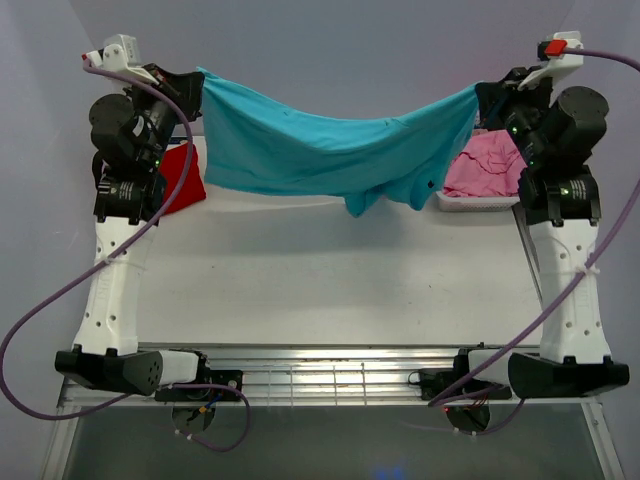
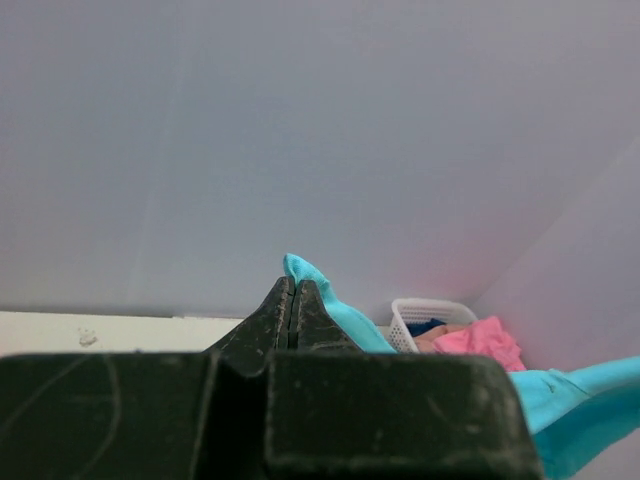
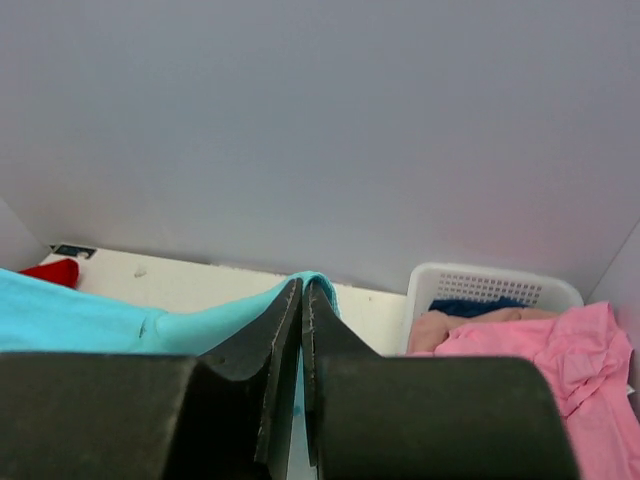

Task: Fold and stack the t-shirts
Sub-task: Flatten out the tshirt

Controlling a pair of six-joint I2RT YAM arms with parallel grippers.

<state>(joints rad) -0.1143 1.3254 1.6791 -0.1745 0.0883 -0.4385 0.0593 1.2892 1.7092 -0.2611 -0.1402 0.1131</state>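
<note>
A teal t-shirt (image 1: 320,150) hangs stretched in the air between my two grippers, sagging in the middle above the table's far part. My left gripper (image 1: 195,85) is shut on its left corner; the teal cloth (image 2: 345,315) shows beside the closed fingers (image 2: 292,300). My right gripper (image 1: 485,100) is shut on its right corner, with teal fabric (image 3: 150,320) pinched at the tips (image 3: 303,295). A red t-shirt (image 1: 182,178) lies on the table at far left, partly behind the left arm. Pink t-shirts (image 1: 485,165) sit in the basket.
A white slotted basket (image 1: 470,203) stands at the far right and holds pink, peach and blue cloth; it shows in the right wrist view (image 3: 490,285) and the left wrist view (image 2: 425,310). Grey walls close the back and sides.
</note>
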